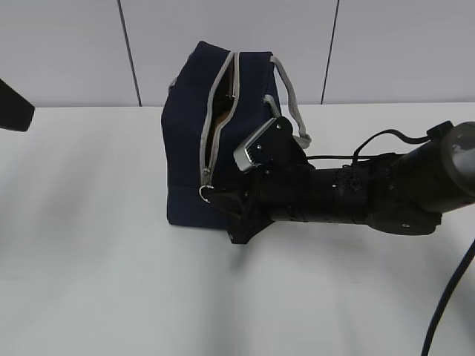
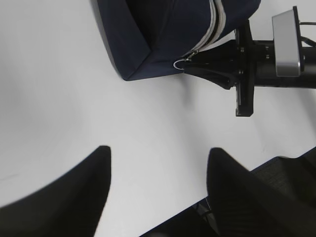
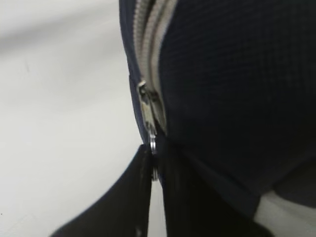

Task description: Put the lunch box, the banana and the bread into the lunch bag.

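We find the lunch bag [image 1: 223, 141] standing near the middle of the white bench [image 1: 111, 259], toward its far edge, with its grey zipper [image 1: 220, 111] parted along the top and down the front. Something brownish shows in the gap; we cannot tell what it is. No banana, bread or lunch box lies on the bench in any view, so we judge that loading is done and only closing remains.

The right gripper [image 3: 155, 168] sits low at the bag's near corner. Its dark fingers [image 3: 128, 197] pinch the zipper's ring pull [image 3: 154, 145], with almost no gap between them. The left gripper [image 2: 158, 187] hovers above bare bench near the front edge, its jaws well apart and holding nothing.

Risks, as we judge them:
- The ring is thin and smooth. A pull off the line of the zipper track could slip it out of the pinch.
- The bag is soft and nothing braces it. Drag in the slider could tip the bag or slide it across the bench instead of running the zipper.
- Fabric bunched at the lower corner could jam the slider [image 3: 146, 106].

View notes: only the right wrist view shows the ring caught between the fingers. In the exterior view the ring shows at the right gripper's tips, and that view alone shows the zipper open up top. The left wrist view confirms the ring [image 2: 178, 63] at the bag's bottom corner, touching the right gripper's tips, and shows the left jaws empty.
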### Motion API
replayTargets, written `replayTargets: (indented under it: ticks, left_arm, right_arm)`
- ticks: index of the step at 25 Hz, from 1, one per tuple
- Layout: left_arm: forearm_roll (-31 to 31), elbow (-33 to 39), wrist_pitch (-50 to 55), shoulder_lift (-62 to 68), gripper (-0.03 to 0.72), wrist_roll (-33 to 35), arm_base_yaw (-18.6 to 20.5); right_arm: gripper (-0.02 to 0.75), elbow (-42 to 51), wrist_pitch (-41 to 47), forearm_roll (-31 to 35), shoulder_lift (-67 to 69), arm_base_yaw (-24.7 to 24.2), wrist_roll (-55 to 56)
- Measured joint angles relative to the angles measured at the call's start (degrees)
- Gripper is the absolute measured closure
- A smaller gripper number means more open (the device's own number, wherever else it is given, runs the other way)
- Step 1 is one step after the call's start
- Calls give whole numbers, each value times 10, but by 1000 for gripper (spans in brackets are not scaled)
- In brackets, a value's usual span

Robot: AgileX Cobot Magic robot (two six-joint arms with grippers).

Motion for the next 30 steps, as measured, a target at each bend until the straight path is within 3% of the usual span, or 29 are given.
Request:
replayTargets:
  ticks: [4,30]
  left_arm:
    - [0,0,0,0,257,0,0]
    - [0,0,0,0,257,0,0]
  right_arm:
    - [752,0,-1,0,0,0,-2]
    - [754,14,10,-69,-47,0,9]
